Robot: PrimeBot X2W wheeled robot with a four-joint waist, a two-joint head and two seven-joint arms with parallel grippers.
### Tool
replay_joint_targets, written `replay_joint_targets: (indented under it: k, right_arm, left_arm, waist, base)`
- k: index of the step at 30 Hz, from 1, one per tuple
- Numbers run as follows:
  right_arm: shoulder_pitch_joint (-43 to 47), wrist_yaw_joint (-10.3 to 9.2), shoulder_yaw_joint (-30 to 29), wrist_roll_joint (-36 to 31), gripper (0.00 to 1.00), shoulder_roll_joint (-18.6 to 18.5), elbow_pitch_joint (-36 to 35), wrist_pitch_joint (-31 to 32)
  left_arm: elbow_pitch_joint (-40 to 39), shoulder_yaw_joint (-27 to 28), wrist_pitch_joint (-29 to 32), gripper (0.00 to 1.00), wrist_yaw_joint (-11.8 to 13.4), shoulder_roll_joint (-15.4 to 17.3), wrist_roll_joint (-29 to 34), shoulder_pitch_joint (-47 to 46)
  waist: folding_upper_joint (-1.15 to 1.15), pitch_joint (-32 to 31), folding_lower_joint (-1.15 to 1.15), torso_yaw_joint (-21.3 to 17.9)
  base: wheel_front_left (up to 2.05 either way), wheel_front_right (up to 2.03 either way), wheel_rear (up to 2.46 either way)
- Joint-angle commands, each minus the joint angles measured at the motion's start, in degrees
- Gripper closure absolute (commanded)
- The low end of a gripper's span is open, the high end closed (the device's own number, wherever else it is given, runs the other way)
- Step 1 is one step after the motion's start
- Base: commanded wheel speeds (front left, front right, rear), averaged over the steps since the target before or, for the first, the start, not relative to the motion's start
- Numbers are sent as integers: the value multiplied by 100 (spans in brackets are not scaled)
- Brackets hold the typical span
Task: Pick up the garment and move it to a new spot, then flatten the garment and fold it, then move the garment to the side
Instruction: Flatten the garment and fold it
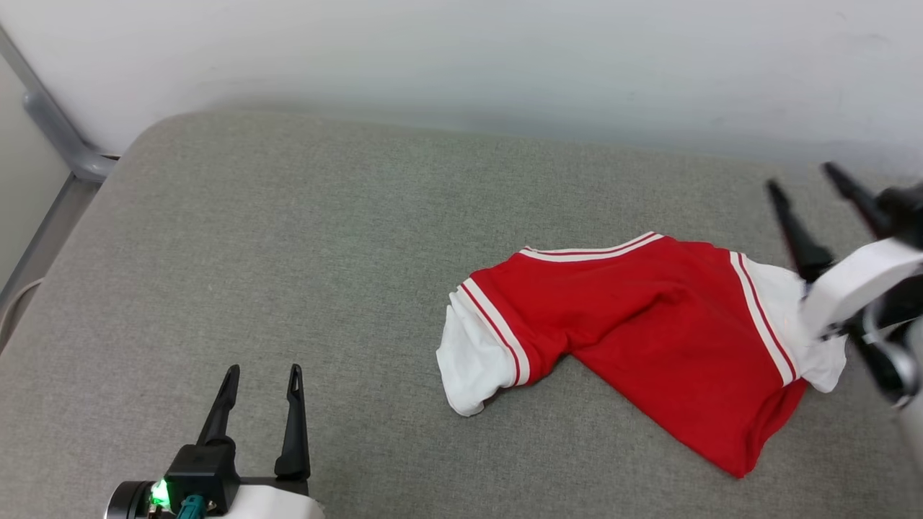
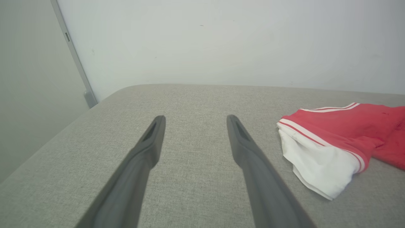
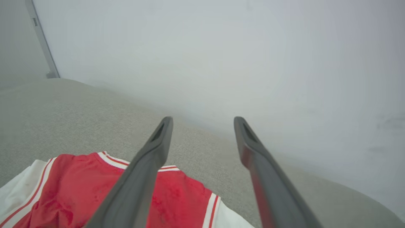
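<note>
Long dark fingers of the left gripper and right gripper stand spread and empty, while the rumpled bright red soft T-shirt with white sleeves lies loose by the right one on the grey fabric cushion, where a one-layer pinch could bunch it further.

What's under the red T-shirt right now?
The garment lies crumpled straight on the grey cushion, which shows around it. Anything beneath its folds is covered by the fabric.

surface: grey fabric cushion | on it: garment (red, crumpled)
</note>
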Motion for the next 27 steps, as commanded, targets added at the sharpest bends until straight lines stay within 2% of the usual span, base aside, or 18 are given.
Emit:
replay_joint_targets:
  k: [1, 4, 7, 15, 16, 21, 27]
  right_arm:
    - [67, -8, -284, -122, 0, -98, -240, 278]
    - [55, -8, -657, -277, 0, -343, -524, 906]
    - [-3, -7, -938, -159, 0, -519, -731, 1676]
    - [-43, -8, -1022, 292, 0, -1193, -698, 4109]
    - [-43, -8, -1022, 292, 0, -1193, -698, 4109]
    - [-128, -8, -1090, 535, 0, -1415, -479, 5119]
    - [-248, -8, -1246, 416, 0, -1393, -188, 5608]
  left_arm:
    - [-38, 10, -14, 0, -28, -2, 38, 37]
    - [-73, 8, -14, 0, -32, -4, 42, -65]
    - [-108, -11, -14, 0, -43, -2, 26, -158]
    - [-237, -48, -14, 0, -34, -4, -57, -406]
    - [-237, -48, -14, 0, -34, -4, -57, -406]
    - [-300, -112, -14, 0, -45, -3, -110, -606]
    - [-323, -137, -14, 0, -61, -3, -165, -850]
  waist:
    - [0, 56, 0, -23]
    - [0, 163, 0, -19]
    - [0, 304, 0, 22]
    - [0, 822, 0, 161]
    - [0, 822, 0, 161]
    - [0, 1198, 0, 289]
    - [0, 1572, 0, 409]
  base:
    - [0, 0, 0]
    - [0, 0, 0]
    - [0, 0, 0]
    - [0, 0, 0]
    - [0, 0, 0]
    - [0, 0, 0]
    - [0, 0, 0]
